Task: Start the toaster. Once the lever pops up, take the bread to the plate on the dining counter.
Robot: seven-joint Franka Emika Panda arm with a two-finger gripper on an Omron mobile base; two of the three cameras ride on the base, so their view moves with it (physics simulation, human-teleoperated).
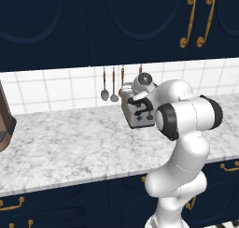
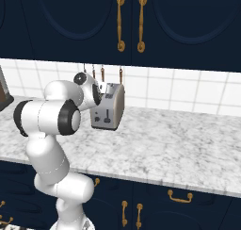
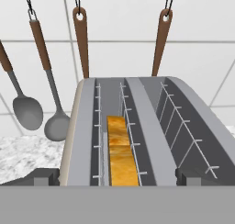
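The silver-grey toaster (image 3: 151,126) stands on the marble counter against the tiled wall, also seen as the toaster (image 2: 113,104) and the toaster (image 1: 138,119), partly behind my arm. One golden-brown slice of bread (image 3: 120,149) sits down in its left slot; the right slot is empty. The dark lever (image 2: 107,114) is on the silver front face, beside a round dial. My gripper (image 3: 119,177) hangs just in front of the toaster's upper part, pointing forward toward the wall, open, with a fingertip at each side and nothing held. The plate and the dining counter are out of view.
Several spoons and ladles (image 3: 57,124) hang on the wall right behind the toaster, seen too as utensils (image 1: 108,92). Navy upper cabinets (image 2: 132,26) overhang the counter (image 1: 70,143). A brown object (image 1: 4,124) stands at the far left.
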